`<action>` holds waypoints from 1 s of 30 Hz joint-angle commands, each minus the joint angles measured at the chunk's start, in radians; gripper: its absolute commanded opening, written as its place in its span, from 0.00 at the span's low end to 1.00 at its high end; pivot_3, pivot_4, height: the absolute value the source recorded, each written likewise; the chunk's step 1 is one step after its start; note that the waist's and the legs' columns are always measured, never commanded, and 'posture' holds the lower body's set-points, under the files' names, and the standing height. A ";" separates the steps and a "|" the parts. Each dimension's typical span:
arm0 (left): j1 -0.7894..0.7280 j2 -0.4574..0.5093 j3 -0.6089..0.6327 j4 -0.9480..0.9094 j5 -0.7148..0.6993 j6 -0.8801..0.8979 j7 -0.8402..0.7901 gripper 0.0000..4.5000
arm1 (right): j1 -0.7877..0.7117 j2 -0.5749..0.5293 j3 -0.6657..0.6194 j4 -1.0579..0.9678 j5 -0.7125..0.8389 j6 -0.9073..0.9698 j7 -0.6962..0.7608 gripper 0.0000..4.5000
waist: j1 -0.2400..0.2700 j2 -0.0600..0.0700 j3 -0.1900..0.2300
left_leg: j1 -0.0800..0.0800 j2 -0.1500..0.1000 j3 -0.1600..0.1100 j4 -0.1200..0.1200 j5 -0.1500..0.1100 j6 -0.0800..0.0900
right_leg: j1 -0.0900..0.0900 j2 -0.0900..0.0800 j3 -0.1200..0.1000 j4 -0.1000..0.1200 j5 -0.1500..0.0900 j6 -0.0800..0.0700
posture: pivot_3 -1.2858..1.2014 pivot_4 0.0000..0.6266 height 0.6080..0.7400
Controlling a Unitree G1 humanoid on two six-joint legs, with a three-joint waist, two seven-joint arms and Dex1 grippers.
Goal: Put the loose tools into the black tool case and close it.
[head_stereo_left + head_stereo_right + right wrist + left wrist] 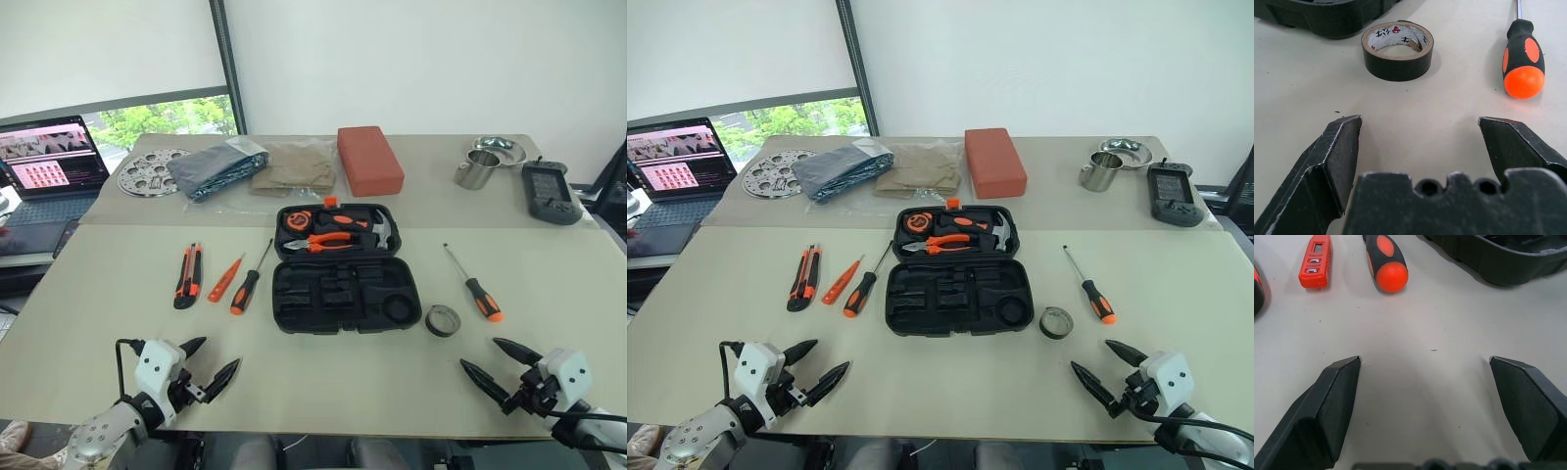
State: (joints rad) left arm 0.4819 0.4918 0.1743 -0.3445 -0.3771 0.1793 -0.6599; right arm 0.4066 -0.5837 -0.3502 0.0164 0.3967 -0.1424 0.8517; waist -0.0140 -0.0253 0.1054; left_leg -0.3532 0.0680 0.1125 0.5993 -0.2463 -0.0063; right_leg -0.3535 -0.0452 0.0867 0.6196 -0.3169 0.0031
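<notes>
The black tool case [345, 294] lies open in the middle of the table, with pliers and a hammer in its far half. Left of it lie the utility knife [187, 275], the small orange screwdriver [225, 278] and a black-and-orange screwdriver [249, 282]. Right of it sit the dark tape roll [443, 319] and another screwdriver [474, 286]. My left gripper [208, 364] rests open near the table's front edge, short of the knife. My right gripper [500, 366] is open too, just short of the tape roll [1397, 50] and the screwdriver handle [1522, 59].
At the back of the table are a red-orange block [368, 159], folded cloths in bags [257, 166], a round perforated metal plate [151, 172], a steel cup [476, 167] and bowl [501, 149], and a dark handheld device [550, 192]. A laptop [47, 166] stands far left.
</notes>
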 commanded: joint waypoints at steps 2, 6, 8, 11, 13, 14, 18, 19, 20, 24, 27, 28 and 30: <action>0.033 -0.011 -0.010 -0.006 -0.002 0.001 -0.008 1.00 | -0.032 -0.020 -0.018 0.019 0.008 -0.006 0.022 0.98 | -0.001 0.000 0.000 | 0.000 0.000 0.000 0.000 0.000 0.000 | 0.000 0.000 0.000 0.000 0.000 0.000 | 0.52 0.24 1.00; 0.030 -0.019 -0.005 0.004 0.003 -0.019 -0.011 1.00 | -0.053 -0.019 -0.015 0.038 0.004 -0.015 0.036 0.98 | -0.002 0.000 0.000 | 0.000 0.000 0.000 0.000 0.000 0.000 | 0.000 0.000 0.000 -0.001 0.000 0.000 | 0.52 0.24 1.00; 0.027 -0.018 -0.006 0.014 0.015 -0.032 -0.013 1.00 | -0.057 -0.016 -0.015 0.044 0.001 -0.020 0.038 0.98 | -0.001 0.000 0.000 | 0.000 0.000 0.000 0.000 0.000 0.000 | 0.000 0.000 0.000 -0.001 0.000 0.000 | 0.52 0.24 1.00; 0.025 -0.018 -0.003 0.022 0.013 -0.040 -0.017 1.00 | -0.059 -0.011 -0.016 0.043 0.000 -0.023 0.038 0.98 | -0.001 0.000 0.000 | 0.000 0.000 0.000 0.000 0.000 0.000 | 0.000 0.001 0.000 -0.001 0.000 0.000 | 0.52 0.24 1.00; 0.020 -0.019 0.002 0.023 0.011 -0.044 -0.019 1.00 | -0.059 -0.011 -0.018 0.035 0.002 -0.022 0.037 0.98 | -0.001 0.000 0.000 | 0.000 0.000 0.000 0.000 0.000 0.000 | 0.000 0.001 0.000 -0.001 0.000 0.000 | 0.52 0.24 1.00; 0.020 -0.019 0.005 0.023 0.010 -0.047 -0.021 1.00 | -0.057 -0.012 -0.020 0.029 0.005 -0.020 0.038 0.98 | -0.001 0.000 0.000 | 0.000 0.000 0.000 0.000 0.000 0.000 | 0.000 0.001 0.000 -0.001 0.000 0.000 | 0.52 0.24 1.00; 0.023 -0.013 0.035 -0.014 -0.023 -0.048 -0.034 1.00 | -0.052 -0.027 -0.045 -0.016 0.044 -0.002 0.057 0.98 | -0.001 0.001 0.000 | 0.000 0.000 0.000 0.000 0.000 0.000 | 0.000 0.001 0.000 -0.001 0.000 0.000 | 0.52 0.24 1.00; 0.026 -0.012 0.042 -0.022 -0.030 -0.052 -0.040 1.00 | -0.051 -0.033 -0.050 -0.026 0.055 0.002 0.065 0.98 | -0.001 0.001 0.000 | 0.000 0.000 0.000 0.000 0.000 0.000 | 0.000 0.001 0.000 -0.001 0.000 0.000 | 0.52 0.24 1.00; 0.029 -0.010 0.049 -0.032 -0.041 -0.055 -0.046 1.00 | -0.049 -0.039 -0.056 -0.038 0.067 0.008 0.075 0.98 | -0.002 0.001 0.000 | -0.001 0.000 0.000 0.000 0.000 0.000 | 0.000 0.001 0.000 -0.001 0.000 0.000 | 0.52 0.24 1.00; 0.024 -0.001 0.109 -0.121 -0.149 -0.034 -0.072 1.00 | -0.040 -0.102 -0.074 -0.175 0.174 0.097 0.151 0.98 | -0.003 0.001 0.001 | -0.001 0.000 0.000 0.000 0.000 0.000 | 0.000 0.001 0.000 -0.001 0.000 0.000 | 0.52 0.24 1.00; -0.020 -0.009 0.140 -0.150 -0.212 -0.003 -0.046 1.00 | -0.074 -0.145 -0.058 -0.257 0.221 0.160 0.177 0.98 | -0.002 0.001 0.002 | -0.001 0.000 0.000 0.001 0.000 0.000 | 0.000 0.002 -0.001 0.001 0.001 0.001 | 0.52 0.24 1.00; -0.039 -0.010 0.140 -0.148 -0.214 0.008 -0.032 1.00 | -0.088 -0.153 -0.050 -0.271 0.225 0.174 0.179 0.98 | -0.002 0.001 0.002 | -0.001 0.000 0.000 0.003 0.000 0.000 | 0.000 0.002 -0.001 0.002 0.001 0.001 | 0.52 0.24 1.00; -0.115 -0.023 0.125 -0.131 -0.196 0.056 0.043 1.00 | -0.128 -0.167 -0.020 -0.298 0.223 0.201 0.184 0.98 | -0.001 0.001 0.002 | -0.001 0.000 0.000 0.006 0.000 0.000 | 0.001 0.005 -0.002 0.003 0.001 0.001 | 0.52 0.24 1.00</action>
State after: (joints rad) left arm 0.4163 0.4771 0.2947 -0.4652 -0.5665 0.1938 -0.6833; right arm 0.3074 -0.7346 -0.3861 -0.2350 0.6011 0.0299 1.0259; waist -0.0148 -0.0239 0.1072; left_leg -0.3540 0.0673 0.1122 0.6054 -0.2464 -0.0060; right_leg -0.3521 -0.0394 0.0845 0.6227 -0.3161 0.0043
